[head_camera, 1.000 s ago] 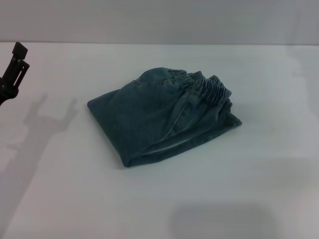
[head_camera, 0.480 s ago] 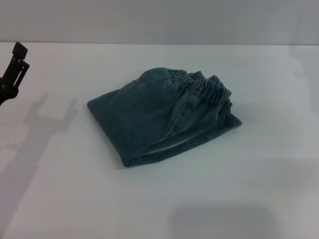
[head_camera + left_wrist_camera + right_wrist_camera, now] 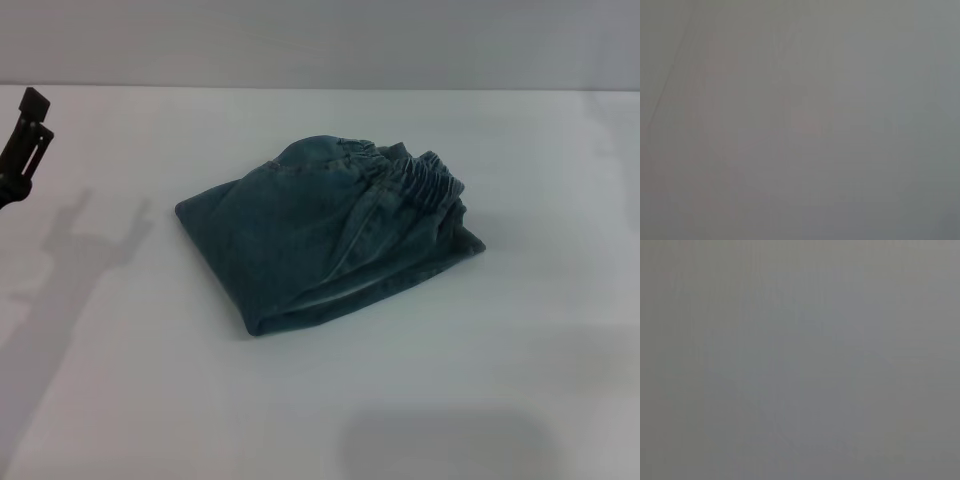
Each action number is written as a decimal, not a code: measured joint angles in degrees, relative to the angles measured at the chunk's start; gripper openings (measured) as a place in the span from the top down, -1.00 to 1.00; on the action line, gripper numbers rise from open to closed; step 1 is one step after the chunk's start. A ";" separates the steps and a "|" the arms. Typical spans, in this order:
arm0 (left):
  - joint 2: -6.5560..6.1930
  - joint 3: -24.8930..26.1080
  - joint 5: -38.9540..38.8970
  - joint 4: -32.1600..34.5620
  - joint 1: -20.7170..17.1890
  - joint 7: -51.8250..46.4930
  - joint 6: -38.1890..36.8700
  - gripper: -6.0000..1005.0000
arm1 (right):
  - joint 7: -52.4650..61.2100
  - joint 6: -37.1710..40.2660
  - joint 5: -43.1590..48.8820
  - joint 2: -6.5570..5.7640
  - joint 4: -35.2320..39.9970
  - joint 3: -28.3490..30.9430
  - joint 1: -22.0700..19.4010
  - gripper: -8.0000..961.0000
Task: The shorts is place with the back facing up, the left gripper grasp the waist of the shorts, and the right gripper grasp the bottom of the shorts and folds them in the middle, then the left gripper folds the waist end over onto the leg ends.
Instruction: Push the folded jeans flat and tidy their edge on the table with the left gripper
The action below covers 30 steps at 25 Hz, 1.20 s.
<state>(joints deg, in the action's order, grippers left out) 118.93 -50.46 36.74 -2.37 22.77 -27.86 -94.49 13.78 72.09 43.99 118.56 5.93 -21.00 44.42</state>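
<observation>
Folded denim on a white table (image 3: 520,380). The shorts (image 3: 320,235) lie as a compact folded bundle near the middle of the table, blue faded denim in several layers. The waist of the shorts (image 3: 415,180) forms the gathered, puckered band along the far-right edge of the bundle, resting on top of the layers beneath it. A smooth folded edge runs along the near-left side of the bundle, ending in a rounded corner closest to the camera. The leg hems cannot be made out separately from the stacked layers under the waistband.

The left gripper (image 3: 22,145) appears only as a black tip at the far-left border of the head view, well apart from the shorts and raised above the table; it touches no cloth, and whether its fingers are parted or closed cannot be told from the sliver that shows. Its shadow falls on the table between it and the shorts.

The right gripper does not appear in the head view. Both wrist views show only a uniform pale grey surface with faint shadowing, in which neither cloth nor fingers can be distinguished
</observation>
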 joint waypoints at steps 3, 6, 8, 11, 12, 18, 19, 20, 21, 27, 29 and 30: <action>-0.06 0.13 -0.06 0.00 -0.21 0.00 -0.04 -0.64 | 0.02 0.69 -0.03 0.00 -0.03 0.00 -1.07 -0.22; -0.15 0.24 -0.35 0.00 -0.32 0.01 -0.06 -0.64 | 0.02 0.87 -0.04 0.02 -0.01 0.00 -2.32 -0.22; -0.20 0.30 -0.49 0.01 -0.37 0.14 -0.06 -0.64 | 0.03 0.98 -0.12 0.07 0.10 0.04 -3.13 -0.22; -0.24 0.57 -0.52 0.15 -0.37 0.20 -0.04 -0.64 | 0.03 1.54 -0.24 0.16 0.22 0.18 -4.48 -0.22; -0.29 1.07 -0.58 0.52 -0.27 0.15 -0.04 -0.64 | 0.02 1.79 -0.31 0.18 0.22 0.21 -4.93 -0.22; -0.37 1.19 -0.62 1.23 0.14 0.50 -0.02 -0.64 | 0.05 3.74 -0.52 0.34 -0.16 0.26 -8.14 -0.22; -0.37 1.30 -0.62 1.49 0.14 0.61 0.04 -0.64 | 0.07 4.18 -0.53 0.39 -0.34 0.26 -8.67 -0.22; -0.37 1.55 -0.61 1.72 0.15 0.64 0.11 -0.64 | 0.09 4.69 -0.53 0.39 -0.68 0.26 -9.11 -0.22; -0.38 1.86 -0.62 1.91 0.16 0.65 0.19 -0.64 | 0.11 5.25 -0.53 0.40 -1.09 0.27 -9.53 -0.22; -0.38 3.13 -0.62 2.37 0.78 2.66 0.51 -0.64 | 0.41 7.19 -1.27 0.44 -2.87 0.26 -10.77 -0.22; -0.38 3.13 -0.62 2.37 0.78 2.66 0.51 -0.64 | 0.67 7.38 -1.36 0.45 -3.01 0.13 -10.78 -0.22; -0.38 3.13 -0.62 2.37 0.78 2.66 0.51 -0.64 | 0.82 7.38 -1.36 0.44 -3.04 0.01 -10.74 -0.22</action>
<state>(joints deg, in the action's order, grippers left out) 118.55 -47.33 36.12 0.00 23.55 -25.20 -93.98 14.59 79.47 42.63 119.00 2.90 -20.99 33.67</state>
